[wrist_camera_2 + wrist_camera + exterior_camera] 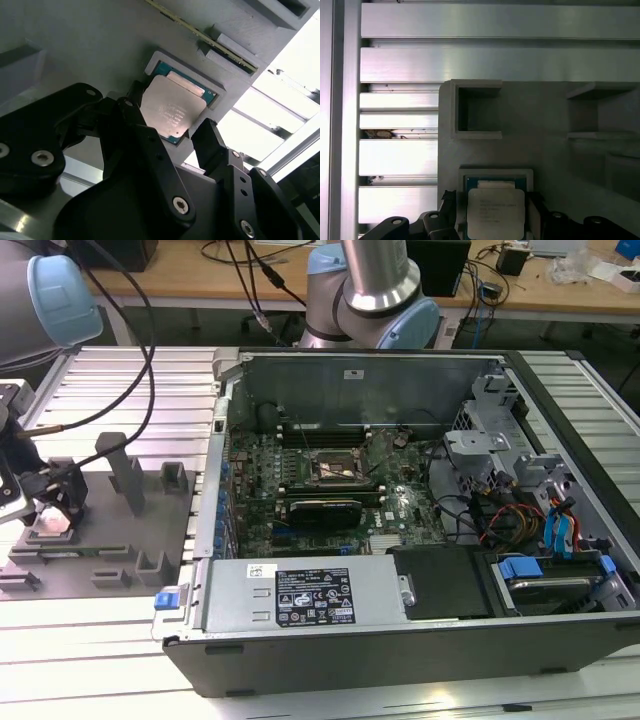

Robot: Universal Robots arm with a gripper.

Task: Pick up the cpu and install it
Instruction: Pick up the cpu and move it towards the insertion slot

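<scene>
While the cpu [172,112] lies flat in its square recess in the grey moulded tray [105,525], the end effector [170,122] hangs right over it. Its jaws stand apart, with one of the black fingers [207,142] on each side of the chip, though whether they touch its edges is hard to say. In the exterior view the tray sits on the slatted desk [120,640] at nine o'clock. The open computer case [400,620], with its dark socket [335,468], lies at three o'clock of the tray.
</scene>
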